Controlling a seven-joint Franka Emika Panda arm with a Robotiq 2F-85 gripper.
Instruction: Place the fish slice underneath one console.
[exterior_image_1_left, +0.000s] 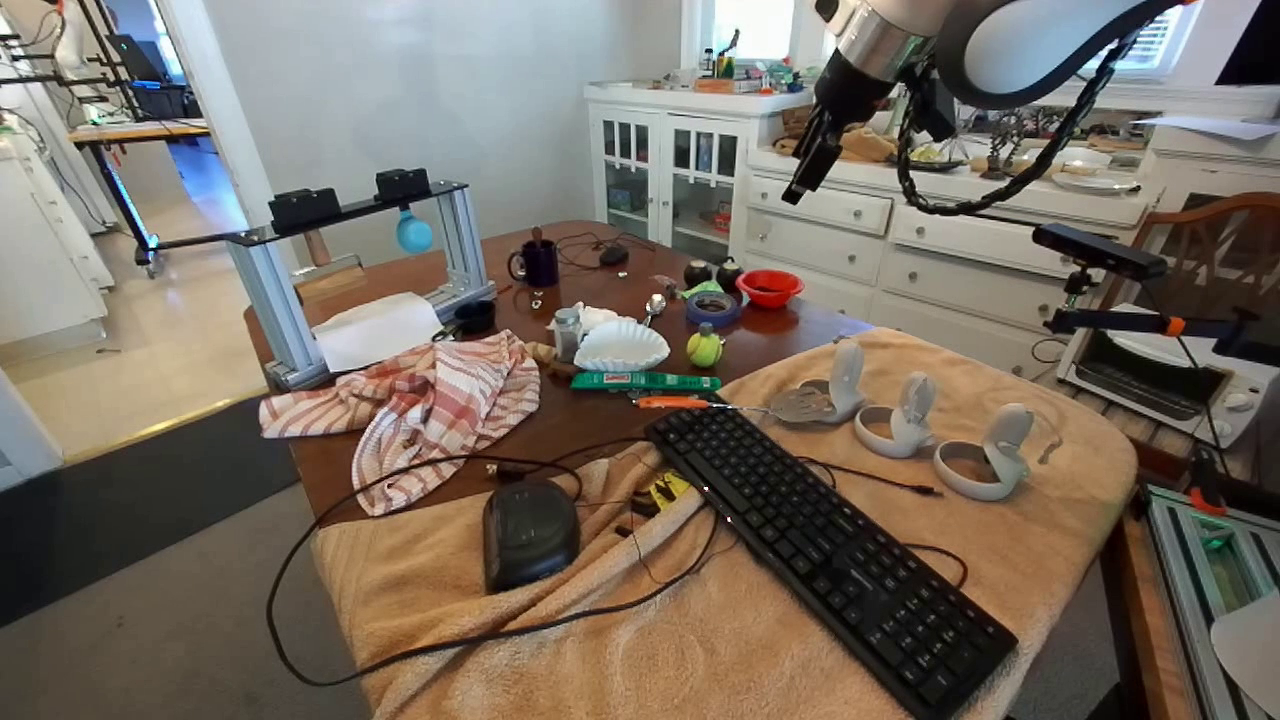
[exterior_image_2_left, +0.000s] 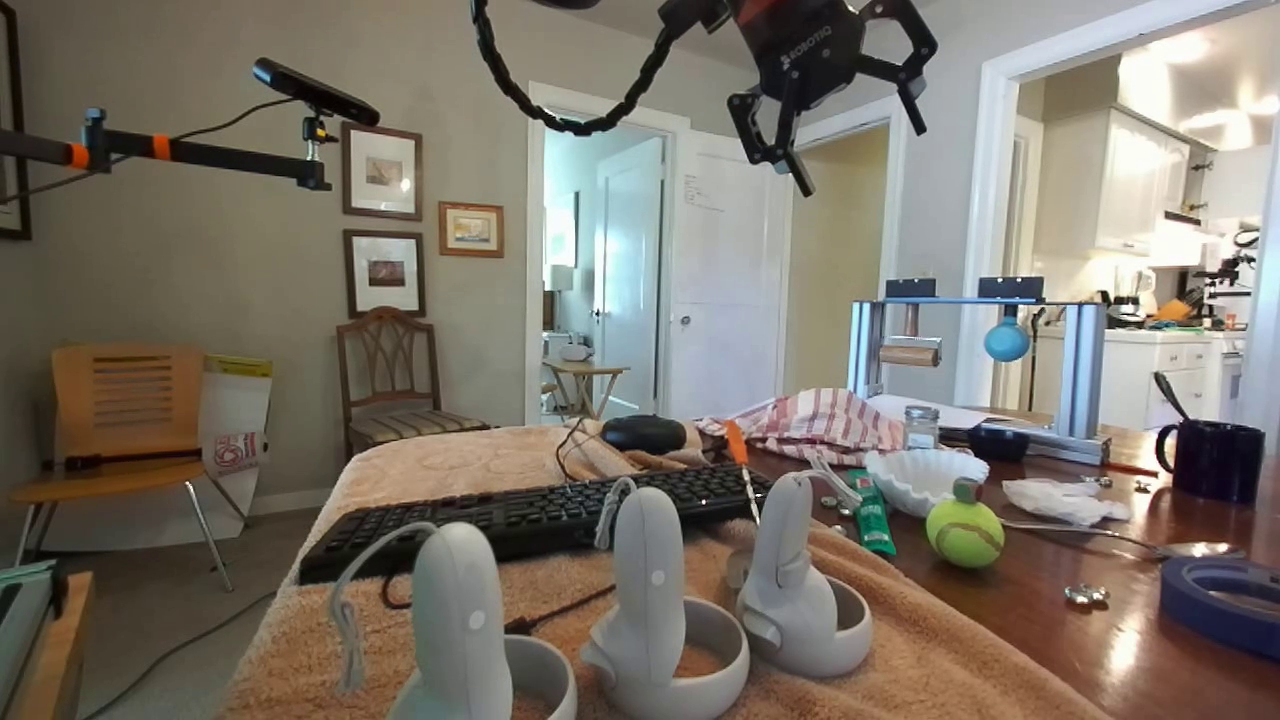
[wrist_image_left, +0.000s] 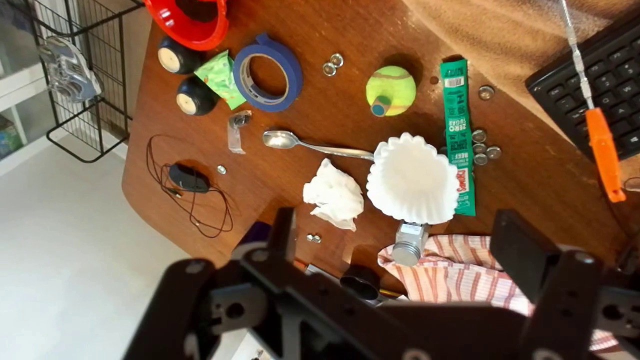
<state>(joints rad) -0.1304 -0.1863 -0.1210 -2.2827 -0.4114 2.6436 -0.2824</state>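
The fish slice has an orange handle (exterior_image_1_left: 672, 402) and a slotted metal blade (exterior_image_1_left: 800, 405). It lies across the top end of the keyboard, its blade on the towel. Its handle also shows in an exterior view (exterior_image_2_left: 737, 442) and in the wrist view (wrist_image_left: 604, 150). Three white-grey controllers, apparently the consoles, stand on the towel: the nearest to the blade (exterior_image_1_left: 848, 380), a middle one (exterior_image_1_left: 897, 425) and a far one (exterior_image_1_left: 990, 460). The blade meets the nearest controller in view; whether it is under it I cannot tell. My gripper (exterior_image_2_left: 862, 150) is open and empty, high above the table.
The black keyboard (exterior_image_1_left: 830, 550) and cables lie on the tan towel (exterior_image_1_left: 640, 650). A white fluted bowl (wrist_image_left: 415, 180), tennis ball (wrist_image_left: 391, 90), green packet (wrist_image_left: 457, 135), spoon (wrist_image_left: 325, 148) and blue tape (wrist_image_left: 267, 75) are on the wood. A metal frame (exterior_image_1_left: 350, 215) stands at the table's edge.
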